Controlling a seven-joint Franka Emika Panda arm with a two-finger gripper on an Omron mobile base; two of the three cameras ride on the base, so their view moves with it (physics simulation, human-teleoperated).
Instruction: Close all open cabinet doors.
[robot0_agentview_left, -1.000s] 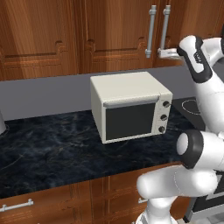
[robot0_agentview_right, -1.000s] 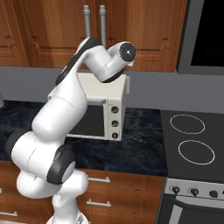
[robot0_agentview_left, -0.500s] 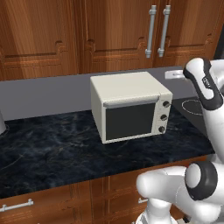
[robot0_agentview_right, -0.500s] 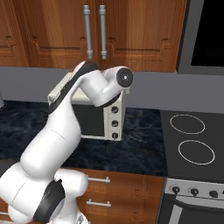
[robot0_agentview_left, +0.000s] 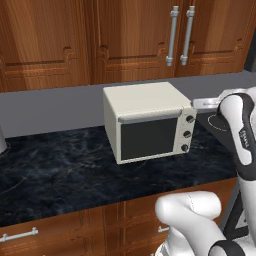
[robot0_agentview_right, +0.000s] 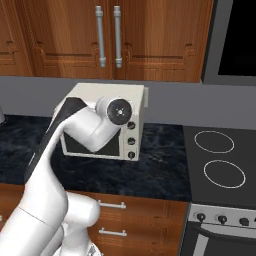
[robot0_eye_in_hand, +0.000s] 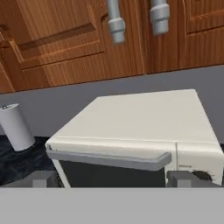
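Item: cabinet doors (robot0_agentview_left: 150, 40), on the wall above my worktop (robot0_agentview_left: 60, 170), each flush with its neighbours, bar handles (robot0_agentview_right: 100, 36) side by side. Item: cream toaster oven (robot0_agentview_left: 147, 127), on the worktop below them. Item: tool (robot0_eye_in_hand: 111, 178), fingertips (robot0_eye_in_hand: 43, 178) spread wide, gripping nothing, above the oven front.

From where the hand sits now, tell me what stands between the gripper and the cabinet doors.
The gripper, jaws open, sits low in front of the toaster oven. The oven's top lies between it and the cabinet doors, which look shut, handles side by side above the oven.
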